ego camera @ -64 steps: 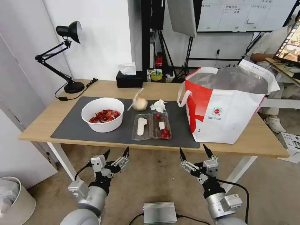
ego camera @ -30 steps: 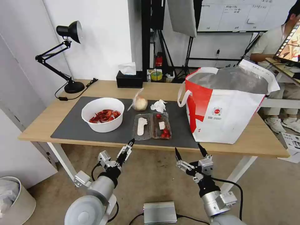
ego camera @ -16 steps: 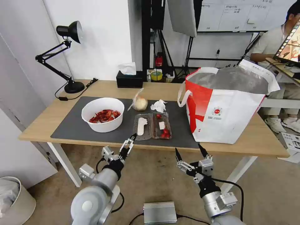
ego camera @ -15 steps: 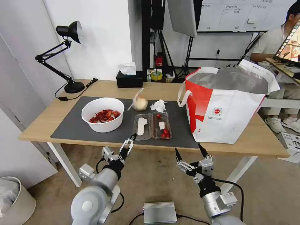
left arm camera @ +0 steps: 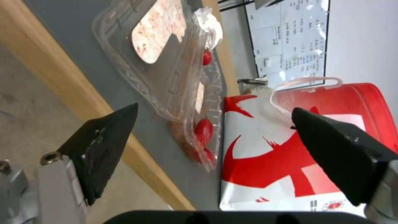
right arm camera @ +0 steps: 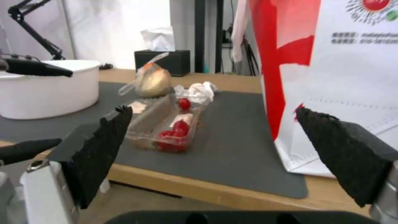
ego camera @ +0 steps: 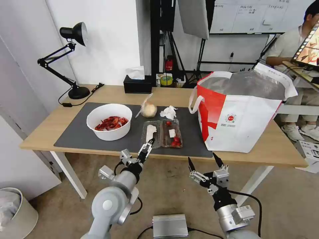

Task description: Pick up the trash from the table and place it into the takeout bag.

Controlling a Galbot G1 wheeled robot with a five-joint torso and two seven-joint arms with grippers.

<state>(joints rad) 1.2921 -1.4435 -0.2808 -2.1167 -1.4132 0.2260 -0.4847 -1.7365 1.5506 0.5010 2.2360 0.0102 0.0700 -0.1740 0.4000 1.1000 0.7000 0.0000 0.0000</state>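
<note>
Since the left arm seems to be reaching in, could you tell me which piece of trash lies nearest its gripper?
The clear hinged tray with cherry tomatoes: the open left gripper is at its near edge. The bowl, tissue and bagged ball sit farther off.

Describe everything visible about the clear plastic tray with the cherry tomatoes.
The clear hinged plastic tray lies open and flat on the dark grey mat, near the table's front edge. One half holds red cherry tomatoes and a white label; the other carries a pale label. The open left gripper is at its near edge.
</note>
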